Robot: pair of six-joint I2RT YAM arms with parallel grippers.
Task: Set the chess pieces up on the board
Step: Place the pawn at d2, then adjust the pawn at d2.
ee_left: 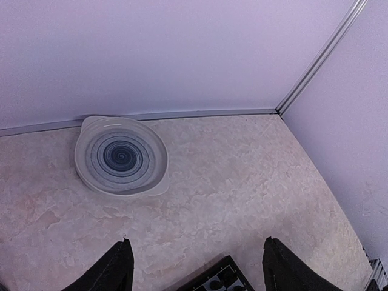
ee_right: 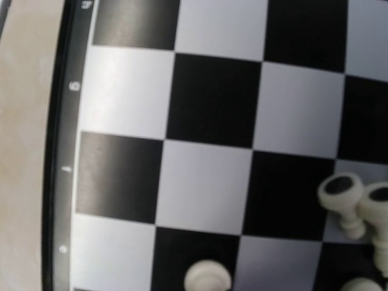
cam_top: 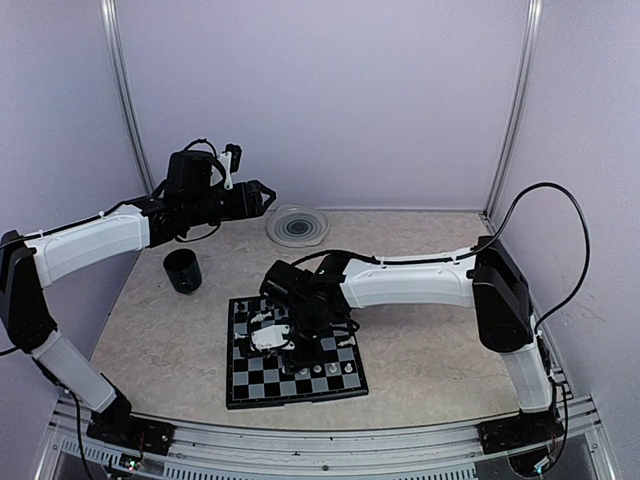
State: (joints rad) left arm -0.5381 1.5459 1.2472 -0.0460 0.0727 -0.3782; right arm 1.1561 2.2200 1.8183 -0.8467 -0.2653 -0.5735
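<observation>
beige tabletop point(cam_top: 430, 350). the board point(cam_top: 250, 390) lay front-centre, cream chess pieces point(ee_right: 342, 197) on it. right tool point(cam_top: 283, 338) hung low among them, grip unclear; any drift could topple neighbours. left tool point(ee_left: 197, 267) was spread, empty.

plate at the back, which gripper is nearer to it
Left. The left gripper hangs just left of the plate; the right gripper is down over the board, farther off.
</observation>
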